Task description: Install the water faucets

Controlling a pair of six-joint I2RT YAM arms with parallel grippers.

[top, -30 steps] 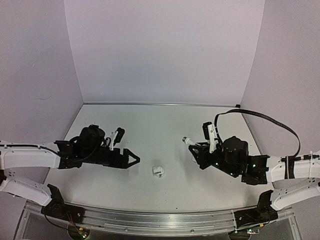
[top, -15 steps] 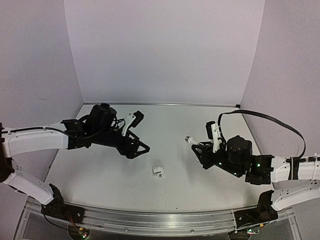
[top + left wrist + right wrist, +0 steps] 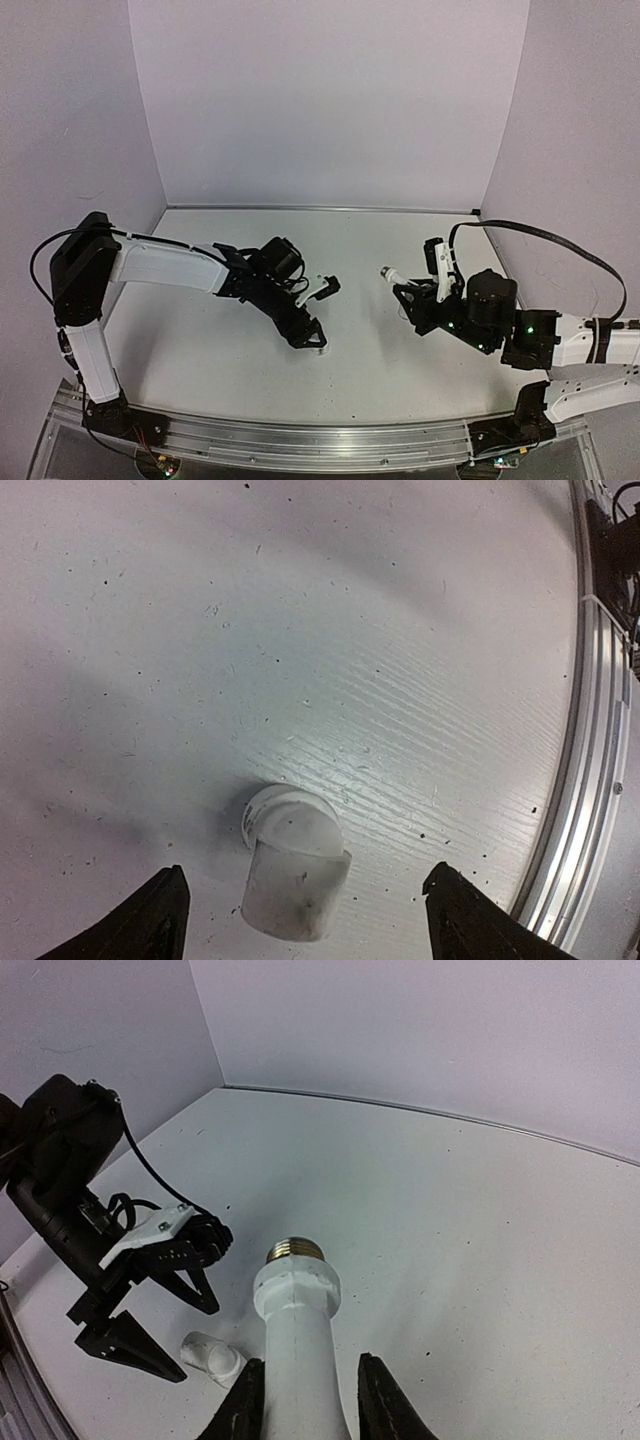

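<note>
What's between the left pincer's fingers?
The white elbow fitting lies on the table, clear of both fingers of the left pincer; left wrist view shows it.

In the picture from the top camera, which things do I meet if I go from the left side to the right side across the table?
Left arm → left gripper → tap → right arm. The elbow fitting overlaps the left gripper, so it is left out.
</note>
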